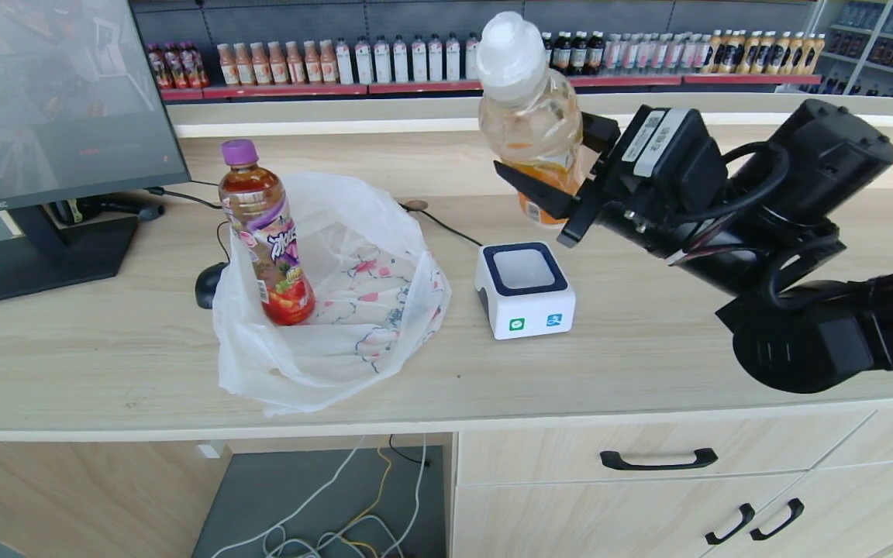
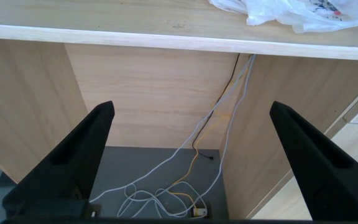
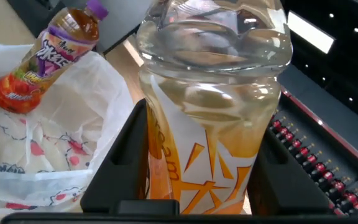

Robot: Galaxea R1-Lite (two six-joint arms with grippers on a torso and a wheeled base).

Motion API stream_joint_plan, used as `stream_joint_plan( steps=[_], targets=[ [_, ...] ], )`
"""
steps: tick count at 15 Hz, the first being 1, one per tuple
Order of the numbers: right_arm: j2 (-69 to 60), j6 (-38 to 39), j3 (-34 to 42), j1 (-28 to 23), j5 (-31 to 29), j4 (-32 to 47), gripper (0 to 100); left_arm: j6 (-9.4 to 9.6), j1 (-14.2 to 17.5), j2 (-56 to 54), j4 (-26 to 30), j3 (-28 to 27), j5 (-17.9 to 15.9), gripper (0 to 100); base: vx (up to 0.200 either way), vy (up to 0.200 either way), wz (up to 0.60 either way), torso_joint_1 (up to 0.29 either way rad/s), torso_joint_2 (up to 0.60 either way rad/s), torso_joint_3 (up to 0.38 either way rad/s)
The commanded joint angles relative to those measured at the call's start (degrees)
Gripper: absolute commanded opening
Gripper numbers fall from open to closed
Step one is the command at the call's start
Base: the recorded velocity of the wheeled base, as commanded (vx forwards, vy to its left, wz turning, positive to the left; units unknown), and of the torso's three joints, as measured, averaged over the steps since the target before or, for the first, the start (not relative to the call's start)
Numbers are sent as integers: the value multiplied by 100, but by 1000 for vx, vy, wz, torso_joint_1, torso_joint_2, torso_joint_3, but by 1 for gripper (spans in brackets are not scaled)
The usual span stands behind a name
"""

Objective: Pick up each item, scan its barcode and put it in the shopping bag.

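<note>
My right gripper (image 1: pixel 551 194) is shut on a clear bottle with a white cap and orange label (image 1: pixel 530 108), held upright in the air above and just behind the white barcode scanner (image 1: pixel 524 291). The same orange-label bottle (image 3: pixel 210 118) sits squeezed between the black fingers (image 3: pixel 120 162). A purple-capped tea bottle (image 1: pixel 264 232) stands upright inside the open white shopping bag (image 1: pixel 353 310), left of the scanner; the tea bottle (image 3: pixel 45 59) and the bag (image 3: pixel 48 155) also appear beyond the held bottle. My left gripper (image 2: pixel 191 155) is open in front of and above the counter's front edge, holding nothing.
A monitor (image 1: pixel 51 101) stands at the counter's back left with a mouse (image 1: pixel 208 285) beside the bag. Cables (image 2: pixel 185 180) hang in the open bay under the counter. Drawers (image 1: pixel 656 459) sit below the right side. Shelves of bottles (image 1: pixel 415 58) line the back wall.
</note>
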State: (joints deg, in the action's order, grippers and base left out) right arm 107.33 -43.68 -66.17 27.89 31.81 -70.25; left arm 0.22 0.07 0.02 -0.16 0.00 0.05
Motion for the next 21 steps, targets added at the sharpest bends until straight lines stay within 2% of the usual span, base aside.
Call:
stream_joint_plan(
  steps=[1, 4, 8, 9, 10, 11, 14, 16, 20, 21],
  targets=[
    [-555, 334, 16, 50, -289, 21, 0, 4, 1, -2, -2, 0, 4, 100, 0, 0, 0, 0, 0, 0],
    [-1100, 958, 350, 322, -913, 21, 0, 4, 1, -2, -2, 0, 4, 100, 0, 0, 0, 0, 0, 0],
    [-1873, 2065, 1739, 507, -1809, -50, 0, 13, 1, -2, -2, 0, -5, 100, 0, 0, 0, 0, 0, 0],
    [-1873, 2065, 1739, 507, -1809, -50, 0, 13, 1, -2, -2, 0, -5, 100, 0, 0, 0, 0, 0, 0],
    [-2005, 2531, 2196, 515, -2012, -252, 0, 4, 1, -2, -2, 0, 4, 100, 0, 0, 0, 0, 0, 0],
    [-2005, 2839, 2319, 507, -2082, -419, 0, 4, 1, -2, -2, 0, -5, 100, 0, 0, 0, 0, 0, 0],
    [-1944, 3533, 2706, 515, -3137, -762, 0, 4, 1, -2, -2, 0, -5, 100, 0, 0, 0, 0, 0, 0],
    [-1829, 3638, 2926, 507, -3558, -1052, 0, 4, 1, -2, -2, 0, -5, 100, 0, 0, 0, 0, 0, 0],
    [-1724, 3594, 3453, 507, -3857, -1386, 0, 4, 1, -2, -2, 0, 4, 100, 0, 0, 0, 0, 0, 0],
    [-1724, 3533, 3374, 507, -3963, -1377, 0, 4, 1, -2, -2, 0, 4, 100, 0, 0, 0, 0, 0, 0]
  ],
)
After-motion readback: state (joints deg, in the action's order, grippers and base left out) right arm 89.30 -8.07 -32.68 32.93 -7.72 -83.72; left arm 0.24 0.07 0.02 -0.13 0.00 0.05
